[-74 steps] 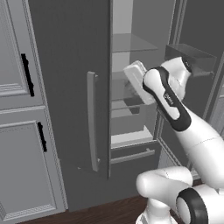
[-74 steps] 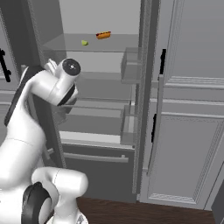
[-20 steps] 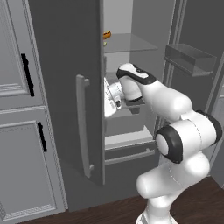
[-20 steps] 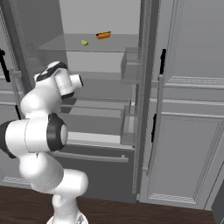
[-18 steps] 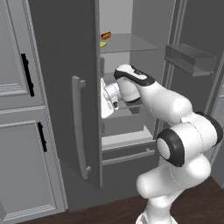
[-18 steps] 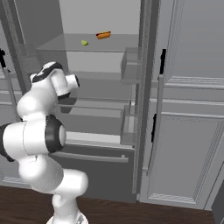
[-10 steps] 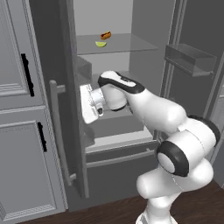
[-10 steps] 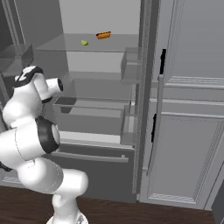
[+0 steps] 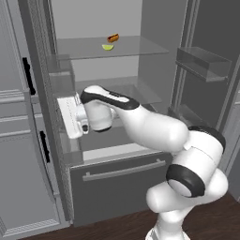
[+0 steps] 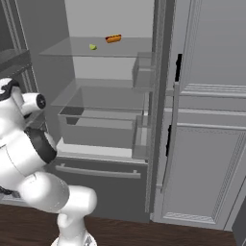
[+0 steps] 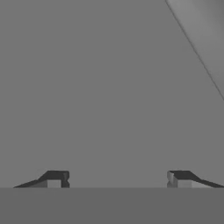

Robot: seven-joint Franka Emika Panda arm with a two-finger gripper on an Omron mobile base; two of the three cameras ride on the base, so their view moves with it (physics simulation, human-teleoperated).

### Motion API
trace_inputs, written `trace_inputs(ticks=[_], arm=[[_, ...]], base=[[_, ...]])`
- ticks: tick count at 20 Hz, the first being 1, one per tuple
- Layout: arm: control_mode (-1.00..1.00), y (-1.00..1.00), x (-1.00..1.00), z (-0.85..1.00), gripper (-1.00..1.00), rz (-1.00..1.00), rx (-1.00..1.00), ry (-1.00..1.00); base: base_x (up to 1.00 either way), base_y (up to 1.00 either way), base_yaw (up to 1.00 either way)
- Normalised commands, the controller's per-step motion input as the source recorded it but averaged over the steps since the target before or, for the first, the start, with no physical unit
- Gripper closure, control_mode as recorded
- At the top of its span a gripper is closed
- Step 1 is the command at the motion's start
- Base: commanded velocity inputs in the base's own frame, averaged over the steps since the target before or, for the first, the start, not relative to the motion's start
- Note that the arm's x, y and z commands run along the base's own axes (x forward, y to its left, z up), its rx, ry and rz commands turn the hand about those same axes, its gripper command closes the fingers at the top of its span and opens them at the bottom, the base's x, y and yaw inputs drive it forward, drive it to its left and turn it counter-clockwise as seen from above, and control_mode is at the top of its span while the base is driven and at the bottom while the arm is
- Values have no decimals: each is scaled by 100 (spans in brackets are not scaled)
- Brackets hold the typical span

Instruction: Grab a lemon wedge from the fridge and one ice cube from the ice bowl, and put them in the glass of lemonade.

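Gripper gapes wide, holding nothing, facing the fridge door's inner wall; lemon wedge on the top shelf.

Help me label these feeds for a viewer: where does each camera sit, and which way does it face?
Left base view: behind the arm's left, facing the open fridge; arm and gripper at the left door.
Right base view: behind its right, same fridge; arm at left edge.
Hand view: on the hand, facing a flat grey surface; gripper fingertips apart.
Both base views share the lemon wedge and hot dog on the top shelf.
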Motion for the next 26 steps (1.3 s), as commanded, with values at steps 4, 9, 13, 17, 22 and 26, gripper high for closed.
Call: trace_inputs(ticks=[4, 9, 13, 17, 22, 26], arm=[[-100, 6, -1, 6, -100, -5, -15, 1], [-100, -78, -28, 56, -100, 0, 1, 7], [-100, -100, -22, 48, -100, 0, 2, 9], [-100, -78, -12, 50, -100, 0, 0, 13], [-100, -82, 0, 55, -100, 0, -7, 24], [-100, -91, 0, 55, -100, 0, -24, 25]], base=[[0, 0, 0], [0, 0, 0], [0, 0, 0], [0, 0, 0], [0, 0, 0], [0, 0, 0]])
